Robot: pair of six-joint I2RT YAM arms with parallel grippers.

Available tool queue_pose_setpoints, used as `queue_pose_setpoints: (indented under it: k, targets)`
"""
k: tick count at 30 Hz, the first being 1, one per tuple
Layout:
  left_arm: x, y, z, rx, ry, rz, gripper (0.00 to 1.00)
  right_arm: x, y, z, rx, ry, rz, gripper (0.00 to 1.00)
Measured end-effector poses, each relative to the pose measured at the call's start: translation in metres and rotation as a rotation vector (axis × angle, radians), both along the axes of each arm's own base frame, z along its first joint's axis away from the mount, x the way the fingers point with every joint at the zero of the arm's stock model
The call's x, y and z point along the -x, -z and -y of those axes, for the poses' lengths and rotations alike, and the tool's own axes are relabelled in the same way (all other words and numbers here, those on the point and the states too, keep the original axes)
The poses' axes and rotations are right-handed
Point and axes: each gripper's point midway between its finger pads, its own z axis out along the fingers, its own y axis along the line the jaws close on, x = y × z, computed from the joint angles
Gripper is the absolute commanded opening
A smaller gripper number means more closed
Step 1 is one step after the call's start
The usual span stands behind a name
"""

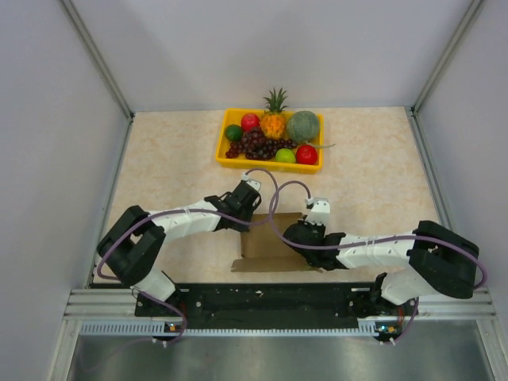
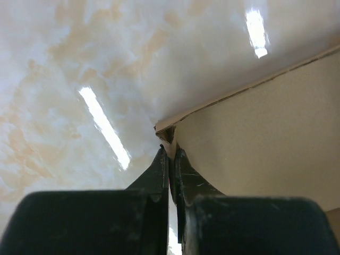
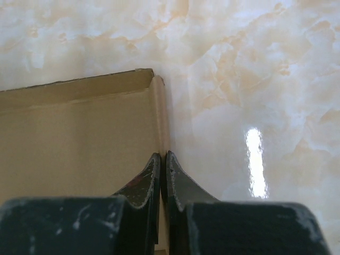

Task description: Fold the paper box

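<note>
- The paper box (image 1: pixel 267 248) lies on the marble-patterned table (image 1: pixel 373 178) toward 6 o'clock in the top view, just ahead of the two arm bases. It is partly formed, with low brown walls standing around a flat floor.
- The left gripper (image 1: pixel 248 208) sits at the box's 11 o'clock corner. In the left wrist view its black fingers (image 2: pixel 158 171) are pressed together on the tip of that cardboard corner, where two walls meet, so the jaws are closed and pinching the box.
- The right gripper (image 1: pixel 305 232) is at the box's 2 o'clock side. In the right wrist view its fingers (image 3: pixel 178 179) are clamped on the thin upright side wall, with the box floor spreading toward 9 o'clock and bare table toward 3 o'clock. These jaws are also closed on the cardboard.
- A yellow tray (image 1: pixel 225 152) of fruit stands at 12 o'clock, well apart from the box. It holds a pineapple (image 1: pixel 274 121), dark grapes (image 1: pixel 255 143) and other round fruit.
</note>
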Motion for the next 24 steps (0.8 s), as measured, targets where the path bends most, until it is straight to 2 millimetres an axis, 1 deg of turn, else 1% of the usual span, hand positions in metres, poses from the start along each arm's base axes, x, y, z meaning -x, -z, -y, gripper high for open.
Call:
queue_pose_setpoints:
  k: [3,6,8,10,13,17,20,24]
  targets:
    - [-0.017,-0.002,0.0,-0.018,-0.001,0.012,0.0,-0.005,-0.001,-0.003,0.03,-0.015,0.012,0.0]
    - [-0.029,-0.005,0.0,-0.049,0.014,0.033,0.0,-0.007,-0.001,-0.003,0.033,-0.038,-0.019,0.0]
    - [-0.036,-0.009,0.003,-0.058,0.023,0.055,0.0,-0.009,-0.004,-0.001,0.016,-0.054,-0.047,0.04]
    - [-0.043,-0.015,0.005,-0.054,0.022,0.081,0.0,-0.013,-0.009,0.002,-0.003,-0.06,-0.057,0.0]
    - [-0.052,-0.02,0.01,-0.043,0.019,0.125,0.0,-0.019,-0.016,0.006,-0.012,-0.072,-0.053,0.0]
    - [-0.059,-0.025,0.01,-0.045,0.01,0.162,0.0,-0.021,-0.019,0.003,0.006,-0.112,-0.043,0.0]
    - [-0.064,-0.032,0.008,-0.034,-0.007,0.212,0.0,-0.025,-0.023,0.003,0.001,-0.125,-0.001,0.0]
    - [-0.061,-0.044,0.004,0.011,-0.02,0.283,0.0,-0.03,-0.024,0.003,-0.015,-0.134,0.06,0.0]
